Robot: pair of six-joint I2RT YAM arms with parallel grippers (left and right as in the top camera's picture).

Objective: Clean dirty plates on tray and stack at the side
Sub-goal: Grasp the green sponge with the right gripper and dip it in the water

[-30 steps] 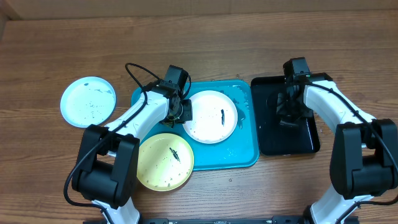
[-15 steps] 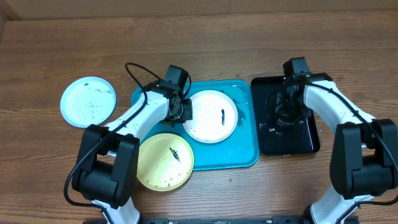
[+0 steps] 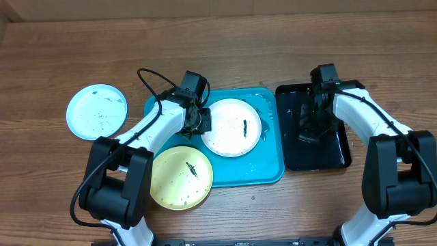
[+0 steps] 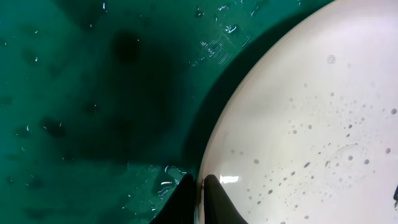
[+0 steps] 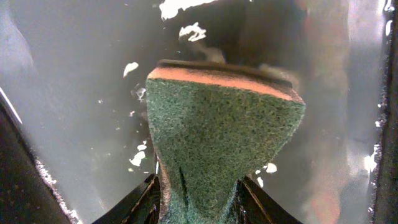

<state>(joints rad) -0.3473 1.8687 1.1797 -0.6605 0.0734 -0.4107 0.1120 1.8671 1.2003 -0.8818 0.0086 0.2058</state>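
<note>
The white plate (image 3: 232, 128) lies on the teal tray (image 3: 263, 167), speckled and with a dark smear. My left gripper (image 3: 203, 123) is shut on its left rim; the left wrist view shows the gripper (image 4: 200, 183) pinching the white plate (image 4: 311, 124) edge over the wet tray (image 4: 93, 93). The yellow-green plate (image 3: 181, 176) overlaps the tray's front left corner. The pale blue plate (image 3: 97, 111) rests on the table to the left. My right gripper (image 3: 308, 133) is partly open around a green-and-orange sponge (image 5: 224, 124), with the gripper (image 5: 199, 193) over the black tray.
The glossy black tray (image 3: 334, 154) stands right of the teal tray, wet with foam flecks on its floor (image 5: 74, 74). A black cable (image 3: 147, 76) loops behind the left arm. Bare wooden table surrounds both trays.
The right gripper with the sponge has shifted slightly over the black tray. The left arm and the plates have not moved.
</note>
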